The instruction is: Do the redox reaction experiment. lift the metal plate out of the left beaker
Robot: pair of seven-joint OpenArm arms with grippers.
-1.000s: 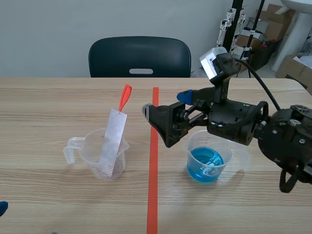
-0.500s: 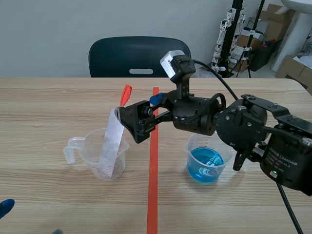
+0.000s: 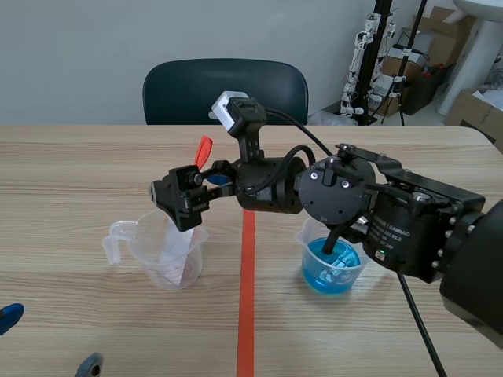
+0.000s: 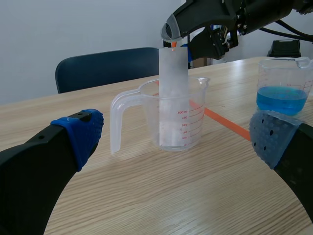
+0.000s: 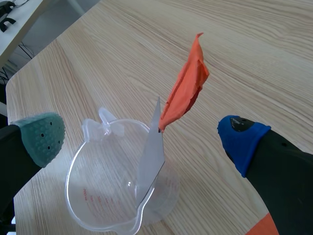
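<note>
Main risk, as a judgement: the right claw (image 5: pixel 142 139) could close on the floppy orange tag (image 5: pixel 186 90) instead of the metal plate (image 5: pixel 151 156), so the plate would slip. A crooked pull could also drag the light left beaker (image 3: pixel 141 243) over, because the plate leans on its rim. In the scene view, the beaker sits in the lower left of the frame with the plate standing tilted in it, tag uppermost. The right arm (image 3: pixel 354 204) enters from the right, stretches level past the middle, and hangs above a beaker of blue liquid (image 3: pixel 334 263), which it could knock. Its fingers are apart, one on each side of the plate's top, gripping nothing. The left claw (image 4: pixel 176 139) stays raised above the table, fingers spread wide, facing the left beaker.
</note>
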